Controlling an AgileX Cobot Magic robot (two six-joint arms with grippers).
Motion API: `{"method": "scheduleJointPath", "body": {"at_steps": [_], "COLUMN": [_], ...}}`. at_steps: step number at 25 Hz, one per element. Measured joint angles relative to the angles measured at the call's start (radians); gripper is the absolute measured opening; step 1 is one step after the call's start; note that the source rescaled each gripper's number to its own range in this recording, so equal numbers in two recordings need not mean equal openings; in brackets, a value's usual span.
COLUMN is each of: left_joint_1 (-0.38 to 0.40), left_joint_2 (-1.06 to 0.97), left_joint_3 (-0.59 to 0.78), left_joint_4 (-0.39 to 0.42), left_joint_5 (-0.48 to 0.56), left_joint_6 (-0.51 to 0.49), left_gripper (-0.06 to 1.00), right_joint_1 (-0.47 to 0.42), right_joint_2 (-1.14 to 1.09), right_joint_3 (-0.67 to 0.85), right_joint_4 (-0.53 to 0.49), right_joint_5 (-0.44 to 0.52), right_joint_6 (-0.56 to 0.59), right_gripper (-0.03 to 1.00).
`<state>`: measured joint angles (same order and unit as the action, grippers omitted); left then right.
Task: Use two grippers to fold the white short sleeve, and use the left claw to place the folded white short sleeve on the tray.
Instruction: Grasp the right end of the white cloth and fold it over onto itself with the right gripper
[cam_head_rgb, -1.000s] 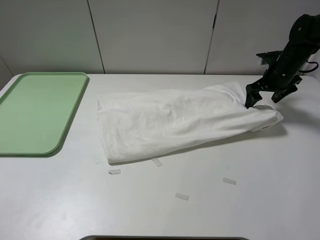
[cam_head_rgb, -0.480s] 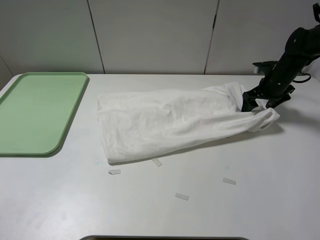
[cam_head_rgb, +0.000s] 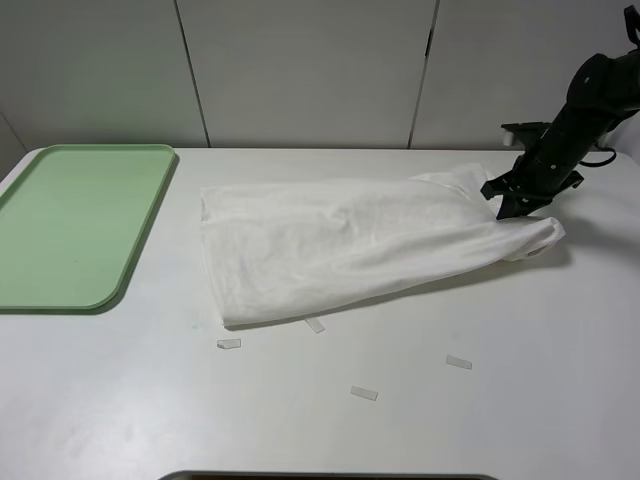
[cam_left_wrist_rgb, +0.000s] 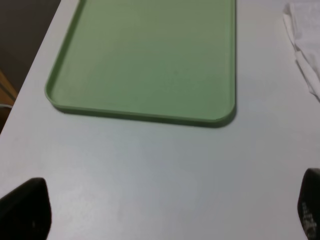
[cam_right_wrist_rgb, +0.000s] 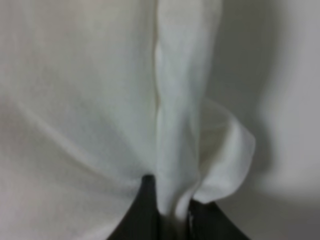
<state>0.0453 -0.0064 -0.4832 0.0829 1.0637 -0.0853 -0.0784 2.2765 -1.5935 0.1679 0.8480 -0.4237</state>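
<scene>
A white worktop (cam_head_rgb: 520, 420) fills the high view. The white T-shirt (cam_head_rgb: 340, 245) lies rumpled across the middle of the frame. The green tray (cam_head_rgb: 70, 225) sits at the left edge, apart from it. At upper right the right tool (cam_head_rgb: 512, 205) is clenched on a fold at the T-shirt's end. The left tool (cam_left_wrist_rgb: 167, 212) hangs released over bare worktop near the tray. Small tape strips (cam_head_rgb: 362, 393) lie at lower centre.

The right end effector (cam_right_wrist_rgb: 173, 214) is pinching a bunched ridge of the white short sleeve (cam_right_wrist_rgb: 75, 100), its fabric filling about the left two thirds of the frame.
</scene>
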Motion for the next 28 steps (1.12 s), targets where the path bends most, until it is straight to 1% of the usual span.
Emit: {"method": "scheduleJointPath", "body": {"at_steps": [4, 10, 11, 14, 17, 18, 23, 28], "left_joint_1": [0.0, 0.0, 0.0, 0.0, 0.0, 0.0, 0.0, 0.0], "left_joint_2": [0.0, 0.0, 0.0, 0.0, 0.0, 0.0, 0.0, 0.0], "left_joint_3": [0.0, 0.0, 0.0, 0.0, 0.0, 0.0, 0.0, 0.0], "left_joint_4": [0.0, 0.0, 0.0, 0.0, 0.0, 0.0, 0.0, 0.0], "left_joint_5": [0.0, 0.0, 0.0, 0.0, 0.0, 0.0, 0.0, 0.0], "left_joint_6": [0.0, 0.0, 0.0, 0.0, 0.0, 0.0, 0.0, 0.0], "left_gripper": [0.98, 0.98, 0.98, 0.98, 0.98, 0.98, 0.98, 0.98], "right_joint_1": [0.0, -0.002, -0.002, -0.002, -0.002, 0.003, 0.059, 0.183], "right_joint_2": [-0.016, -0.066, -0.066, -0.096, -0.115, -0.138, -0.175, -0.182], "right_joint_3": [-0.001, -0.067, -0.067, -0.112, -0.134, -0.147, -0.147, -0.149], "right_joint_4": [-0.034, -0.079, -0.079, -0.101, -0.117, -0.156, -0.23, -0.301], "right_joint_5": [0.005, 0.087, 0.087, 0.145, 0.18, 0.211, 0.239, 0.265], "right_joint_6": [0.0, 0.0, 0.0, 0.003, 0.02, 0.047, 0.105, 0.19], "right_gripper": [0.07, 0.07, 0.07, 0.07, 0.07, 0.07, 0.07, 0.07]}}
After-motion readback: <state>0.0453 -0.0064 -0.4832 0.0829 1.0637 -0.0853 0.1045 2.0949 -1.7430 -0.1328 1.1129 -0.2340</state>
